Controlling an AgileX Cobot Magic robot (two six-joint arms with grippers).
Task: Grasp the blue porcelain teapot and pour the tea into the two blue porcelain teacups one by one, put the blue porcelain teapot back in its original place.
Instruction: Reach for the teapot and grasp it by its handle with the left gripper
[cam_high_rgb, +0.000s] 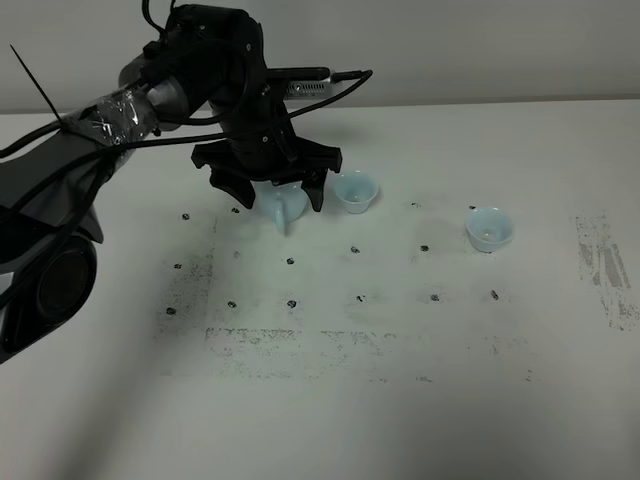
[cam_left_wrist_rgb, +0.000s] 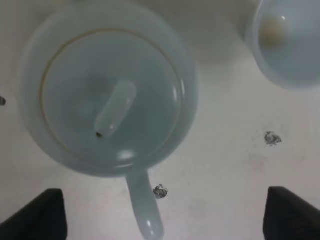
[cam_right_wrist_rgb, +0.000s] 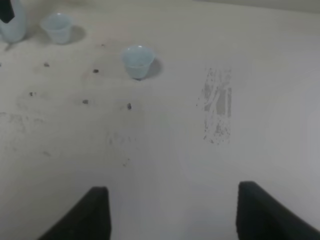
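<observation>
The left hand (cam_high_rgb: 277, 192), spread above the blue porcelain teapot (cam_left_wrist_rgb: 107, 95), looks poised to grasp; next, lower and close on it.

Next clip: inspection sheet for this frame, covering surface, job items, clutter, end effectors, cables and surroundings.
Surface: white table, dotted with dark marks; scuffed patch near its right edge.
Job's things: blue porcelain teapot upright, lid on; near teacup beside it, far teacup further right, both upright.
Clutter: nothing seen.
End effectors: left end effector open, straddling the teapot, no contact seen; right end effector open above bare table.
Cables: black cables loop around the left arm.
Surroundings: plain pale wall behind the table.
</observation>
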